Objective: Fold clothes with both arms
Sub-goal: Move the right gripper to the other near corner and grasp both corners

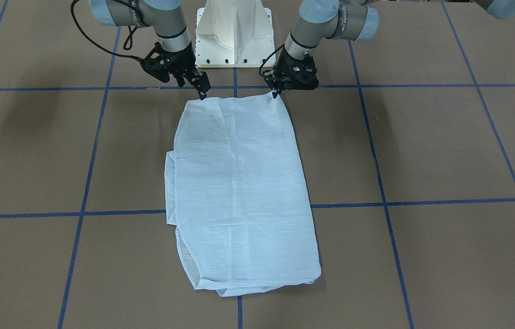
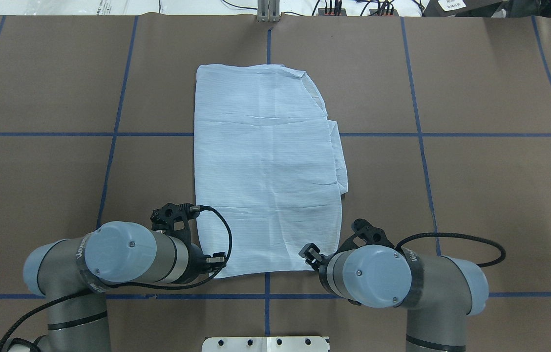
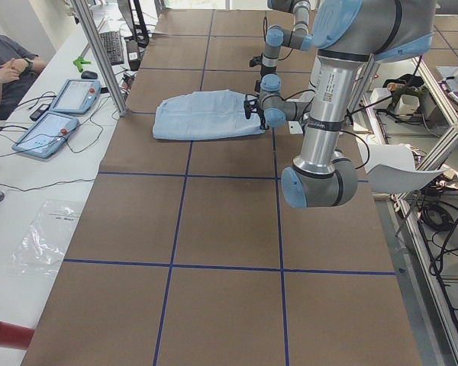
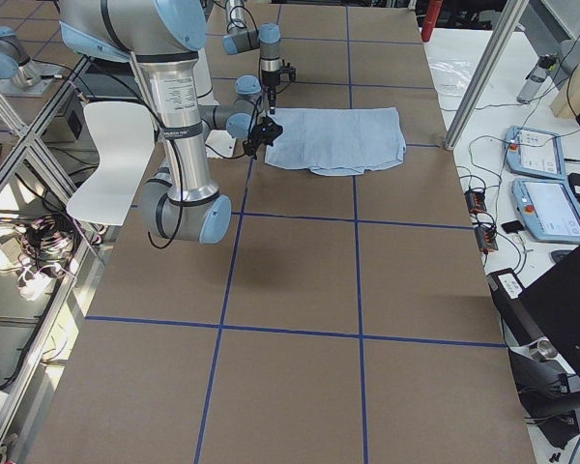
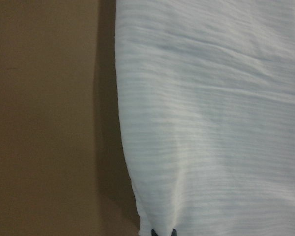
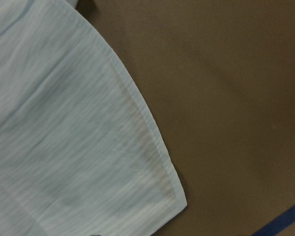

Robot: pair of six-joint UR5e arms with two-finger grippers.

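The light blue striped shirt (image 1: 239,183) lies folded into a long rectangle on the brown table, with its sleeves tucked under. It also shows in the overhead view (image 2: 265,166). My left gripper (image 1: 276,94) is shut on the shirt's near corner on its side and pulls it up into a small peak. In the left wrist view the fingertips (image 5: 162,232) pinch the cloth (image 5: 211,123). My right gripper (image 1: 202,95) stands at the other near corner with its fingers wide open at the edge. Its wrist view shows that corner (image 6: 64,147) lying low.
The white pedestal base (image 1: 233,36) stands just behind both grippers. Blue tape lines (image 1: 422,202) grid the table. An operator's desk with tablets (image 3: 61,114) runs along the far side.
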